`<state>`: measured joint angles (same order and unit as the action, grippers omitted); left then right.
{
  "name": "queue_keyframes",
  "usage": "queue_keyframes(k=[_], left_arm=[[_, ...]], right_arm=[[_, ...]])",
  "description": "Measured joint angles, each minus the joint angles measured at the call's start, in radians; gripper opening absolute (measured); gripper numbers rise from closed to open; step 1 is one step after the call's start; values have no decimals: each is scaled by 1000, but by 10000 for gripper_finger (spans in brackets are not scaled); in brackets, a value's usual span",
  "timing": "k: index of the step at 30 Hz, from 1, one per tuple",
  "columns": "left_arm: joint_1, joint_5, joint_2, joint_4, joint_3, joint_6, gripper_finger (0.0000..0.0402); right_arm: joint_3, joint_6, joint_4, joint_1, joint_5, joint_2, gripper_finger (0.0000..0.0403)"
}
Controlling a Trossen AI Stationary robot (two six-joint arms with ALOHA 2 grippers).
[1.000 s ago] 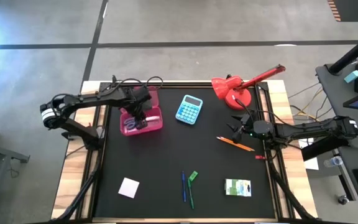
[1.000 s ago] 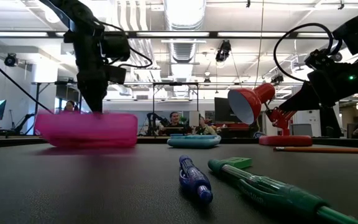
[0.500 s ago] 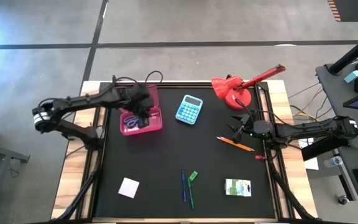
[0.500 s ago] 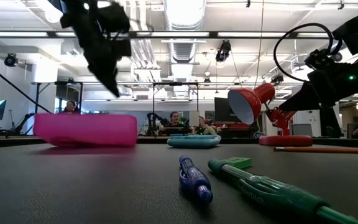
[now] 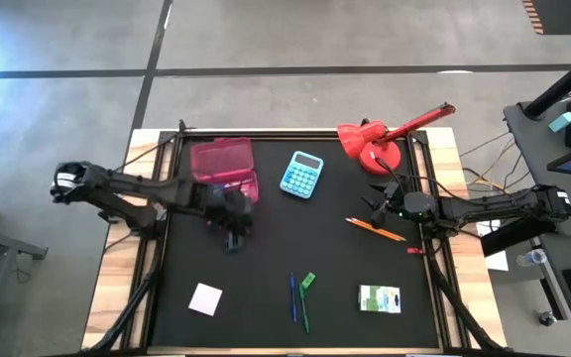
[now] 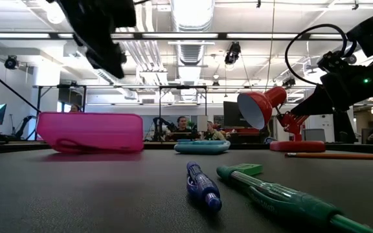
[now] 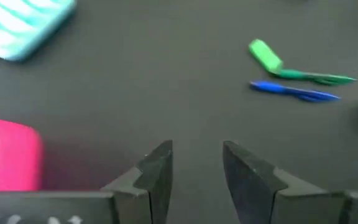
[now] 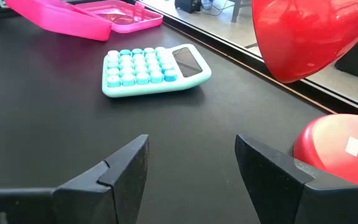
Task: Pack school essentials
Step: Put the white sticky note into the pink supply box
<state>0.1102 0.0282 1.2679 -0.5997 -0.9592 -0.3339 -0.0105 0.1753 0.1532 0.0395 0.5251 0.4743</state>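
High view, left to right. Left gripper [image 5: 234, 238] hanging over bare black mat just in front of the pink translucent plastic box [image 5: 223, 169], fingers parted a moderate way and holding nothing; confirmed in the left wrist view, with only mat between the two dark fingers [image 7: 159, 171]. Pale pink square note pad [image 5: 205, 298] lying near the front edge of the table [image 5: 266, 253], forward of that gripper and slightly to its left. Slim blue pen [image 5: 291, 296] and green pen [image 5: 303, 309] side by side farther right, both with long axes running front to back, the small green eraser [image 5: 308, 281] touching or just beside the green pen's far end. White-green flat packet [image 5: 379, 298] beyond those, near the front right. Orange pencil [image 5: 376, 230] lying slantwise just beside the right gripper [image 5: 377, 196], whose fingers stand wide apart and empty, close to the red long-armed lamp on its round base [image 5: 377, 147]. Turquoise calculator [image 5: 302, 175] between box and lamp.

Judged nearest for the left arm: the note pad, or the pens, which would want the fingers set across the front-to-back axis. Pencil plainly nearer to the right arm.
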Motion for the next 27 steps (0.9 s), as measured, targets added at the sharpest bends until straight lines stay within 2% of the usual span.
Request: queue_keyframes(k=[4, 7, 11, 15, 19, 23, 27], left_arm=[[126, 5, 19, -126, 1, -148, 123], [210, 33, 33, -236, 6, -318, 123], [346, 85, 41, -279, 30, -526, 123], [493, 90, 41, -274, 40, -695, 123], [598, 90, 38, -272, 58, -947, 123], [654, 90, 33, -201, 115, -1140, 123], [664, 89, 13, -23, 213, -1217, 123]], right_arm=[[0, 0, 0, 0, 0, 0, 228], [0, 0, 0, 0, 0, 0, 228], [0, 0, 0, 0, 0, 0, 228], [0, 0, 0, 0, 0, 0, 228], [0, 0, 0, 0, 0, 0, 228], [0, 0, 0, 0, 0, 0, 228], [0, 0, 0, 0, 0, 0, 228]])
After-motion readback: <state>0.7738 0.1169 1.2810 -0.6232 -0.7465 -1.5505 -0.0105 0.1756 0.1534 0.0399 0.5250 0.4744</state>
